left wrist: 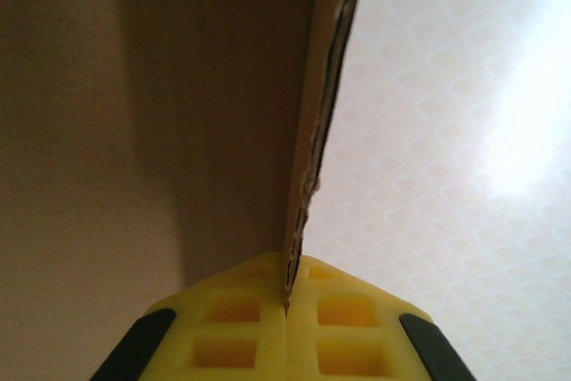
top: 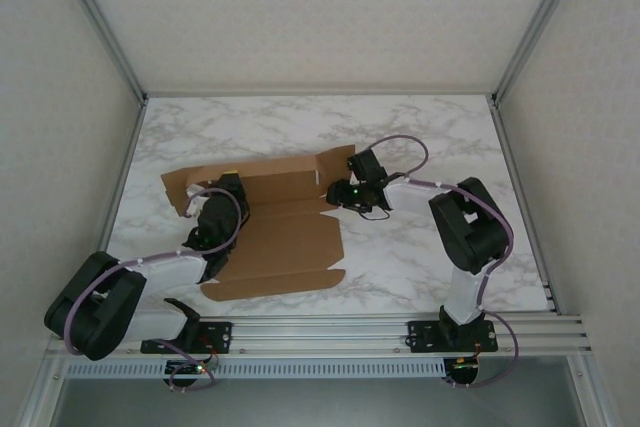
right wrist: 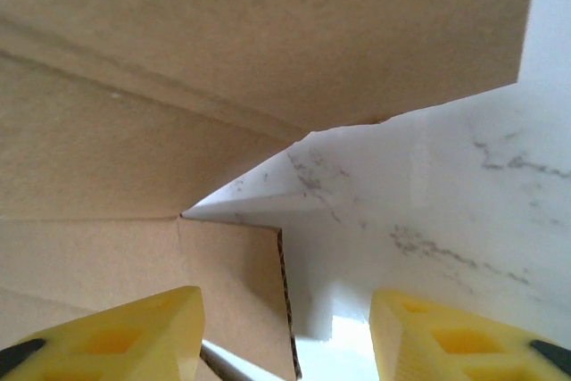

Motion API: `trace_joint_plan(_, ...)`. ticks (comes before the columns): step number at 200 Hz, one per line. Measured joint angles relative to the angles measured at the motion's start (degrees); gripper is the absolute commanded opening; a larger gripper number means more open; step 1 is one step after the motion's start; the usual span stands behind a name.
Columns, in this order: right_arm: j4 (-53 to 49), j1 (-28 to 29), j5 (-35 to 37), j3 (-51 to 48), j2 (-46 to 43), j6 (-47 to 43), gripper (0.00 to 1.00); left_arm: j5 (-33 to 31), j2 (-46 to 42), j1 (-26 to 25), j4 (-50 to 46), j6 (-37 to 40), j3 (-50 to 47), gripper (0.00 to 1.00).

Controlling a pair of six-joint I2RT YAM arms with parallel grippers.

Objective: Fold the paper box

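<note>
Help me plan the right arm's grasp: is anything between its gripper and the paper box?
Nothing visible stands between them. The right gripper is open, and the paper box has its notched edge directly ahead of the fingers, with bare marble table beside it. The left gripper is shut on a raised flap edge.

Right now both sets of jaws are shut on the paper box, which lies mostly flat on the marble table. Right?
Not quite. The right jaws stand open, as the right wrist view shows; only the left jaws are shut on the paper box, which lies mostly flat on the marble table.
</note>
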Motion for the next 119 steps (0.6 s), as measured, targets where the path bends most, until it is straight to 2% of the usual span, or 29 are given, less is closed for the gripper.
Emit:
trace_joint_plan(22,0.7,-0.22,-1.42,0.59,0.81,0.76,0.46,0.35,0.46,0.44,-0.15,-0.79,0.37,0.0)
trace_joint_plan(51,2.47,-0.24,-4.2,0.61,1.57,2.16,0.31,0.59,0.74,0.59,-0.2,-1.25,0.66,0.0)
trace_joint_plan(66,3.13,-0.2,-5.16,0.55,1.55,2.8,0.27,0.57,0.76,0.59,-0.5,-1.25,0.79,0.0)
trace_joint_plan(119,6.49,-0.31,-9.84,0.28,1.2,5.18,0.31,0.61,0.9,0.85,-1.31,-1.25,1.33,0.0)
